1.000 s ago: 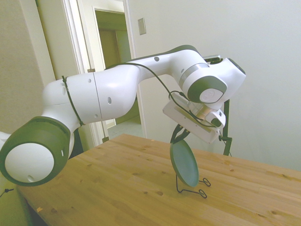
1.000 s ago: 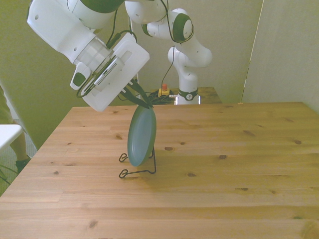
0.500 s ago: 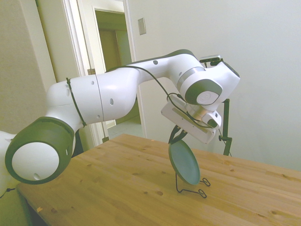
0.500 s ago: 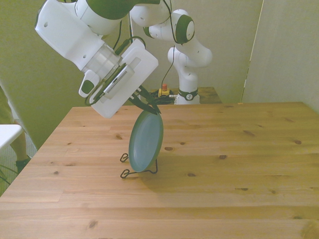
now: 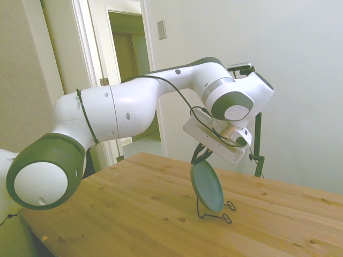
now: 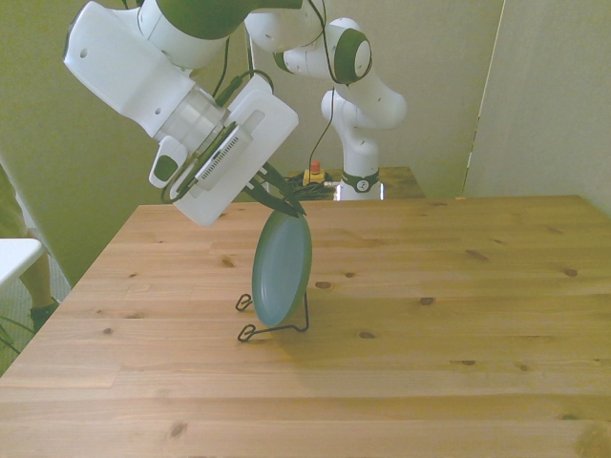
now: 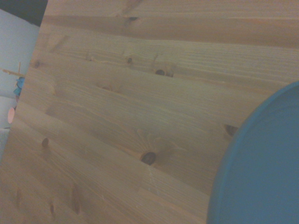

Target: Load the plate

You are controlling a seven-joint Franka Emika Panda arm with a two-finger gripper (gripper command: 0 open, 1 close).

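While the plate (image 5: 208,187) stood on edge in the thin black wire stand (image 5: 214,215) near the middle of the side frame, the gripper (image 5: 200,156) pinched its top rim, fingers closed on it. From the front, the plate (image 6: 282,270) sat left of centre and leaned slightly, with its lower edge between the wire stand's (image 6: 274,328) prongs on the wooden table (image 6: 458,315). Close up from the wrist, only a blurred teal arc of the plate (image 7: 261,172) showed at lower right, over knotted table (image 7: 121,116) boards.
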